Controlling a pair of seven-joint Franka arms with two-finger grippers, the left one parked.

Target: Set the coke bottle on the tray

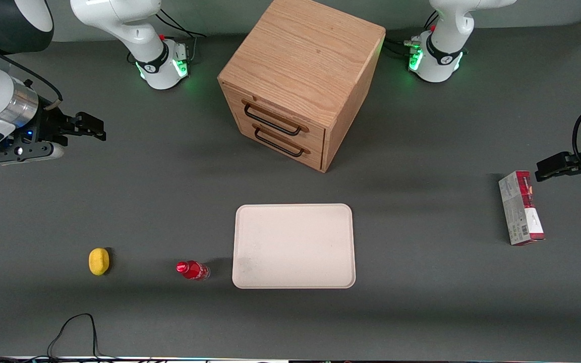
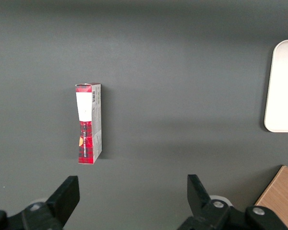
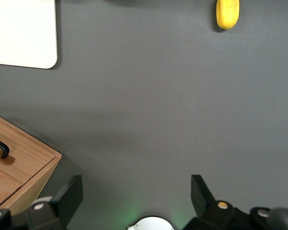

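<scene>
1. Coke bottle (image 1: 192, 270) standing upright on the grey table (image 1: 421, 302), just beside the tray (image 1: 294, 246), apparently not touching it.
2. Tray bare, nearer the front camera than the wooden drawer cabinet (image 1: 298, 80).
3. Yellow lemon (image 1: 99, 261) farther toward the working arm's end than the bottle.
4. Gripper (image 1: 100, 130) hanging above the table at the working arm's end, well apart from the bottle; fingers (image 3: 201, 191) spread apart, holding nothing.
5. Red-and-white carton (image 1: 520, 207) toward the parked arm's end.
</scene>
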